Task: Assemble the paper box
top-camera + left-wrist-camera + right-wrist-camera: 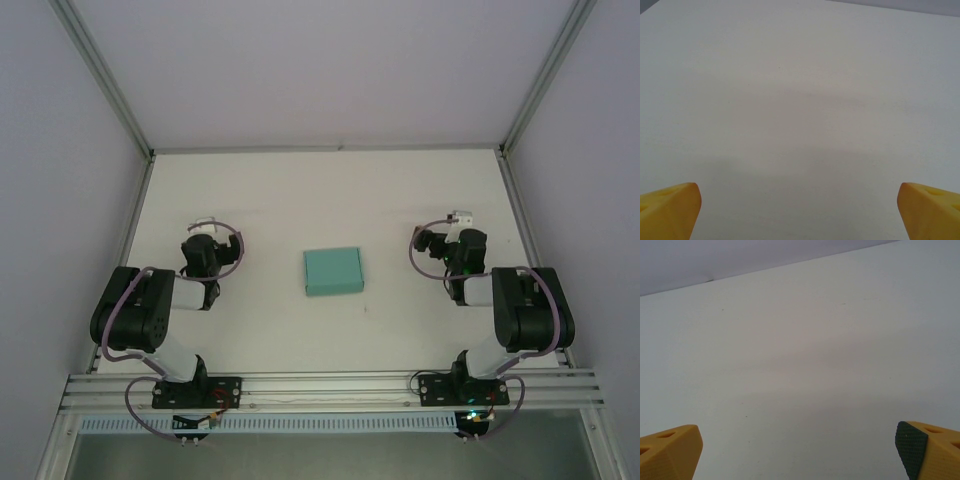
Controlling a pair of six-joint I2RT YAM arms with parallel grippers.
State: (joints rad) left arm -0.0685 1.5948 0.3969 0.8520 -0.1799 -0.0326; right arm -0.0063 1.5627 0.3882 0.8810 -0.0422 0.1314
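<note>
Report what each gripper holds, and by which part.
Nothing is held. The left gripper and right gripper are both open and empty; the paper box lies untouched between them.

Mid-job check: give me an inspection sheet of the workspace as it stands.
Surface: white table, evenly lit.
Job's things: teal paper box, centred between the arms, untouched.
Clutter: a tiny dark speck near the box.
Grippers: left pincer open, right pincer open, both holding nothing.
Cables: purple cable loops at both wrists and bases.
Surroundings: aluminium frame rails, pale walls.
</note>
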